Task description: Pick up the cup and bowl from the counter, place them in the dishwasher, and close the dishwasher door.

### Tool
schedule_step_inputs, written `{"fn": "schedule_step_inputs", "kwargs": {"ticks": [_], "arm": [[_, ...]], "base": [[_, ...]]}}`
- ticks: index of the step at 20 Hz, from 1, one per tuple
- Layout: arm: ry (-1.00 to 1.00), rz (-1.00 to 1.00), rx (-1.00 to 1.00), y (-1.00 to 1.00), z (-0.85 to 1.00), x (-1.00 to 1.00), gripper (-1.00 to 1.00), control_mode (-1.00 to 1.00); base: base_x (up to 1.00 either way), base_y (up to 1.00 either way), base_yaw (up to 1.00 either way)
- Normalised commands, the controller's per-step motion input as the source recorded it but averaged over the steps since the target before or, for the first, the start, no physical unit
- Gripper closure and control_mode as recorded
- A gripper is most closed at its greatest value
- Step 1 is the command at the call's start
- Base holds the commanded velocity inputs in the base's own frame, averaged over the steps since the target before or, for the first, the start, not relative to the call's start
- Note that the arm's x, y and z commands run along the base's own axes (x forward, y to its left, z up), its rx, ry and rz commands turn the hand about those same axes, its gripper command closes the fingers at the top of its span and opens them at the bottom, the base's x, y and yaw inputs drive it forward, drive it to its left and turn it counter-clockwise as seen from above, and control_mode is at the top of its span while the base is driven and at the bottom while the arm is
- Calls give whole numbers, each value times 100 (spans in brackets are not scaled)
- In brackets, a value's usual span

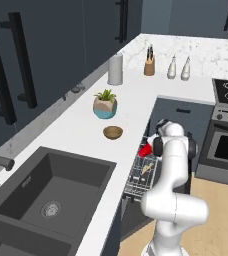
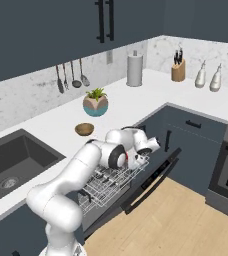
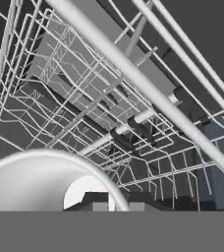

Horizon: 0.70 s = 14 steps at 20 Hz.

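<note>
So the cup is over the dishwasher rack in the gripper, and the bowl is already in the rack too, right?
Not quite. The bowl is not in the rack; it sits on the counter near the plant pot, as the left base view shows. The rest holds: the gripper has the red cup over the dishwasher rack.

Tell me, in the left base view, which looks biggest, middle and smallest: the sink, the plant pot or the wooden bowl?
1. Sink, by far the largest, though it is also nearest the camera.
2. Plant pot.
3. Bowl. It looks about as wide as the pot but much shallower.
</note>
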Motion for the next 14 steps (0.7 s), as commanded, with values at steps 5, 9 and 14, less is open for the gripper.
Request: {"fn": "schedule_step_inputs", "kwargs": {"ticks": [5,9,14], "arm": [[16,-16,2,8,-24,0,-100,-100],[12,-16,3,0,-10,0,-100,-100],[2,-14,2,-23,15,-15,-100,-100]], "base": [[0,0,0],[0,0,0],[0,0,0]]}}
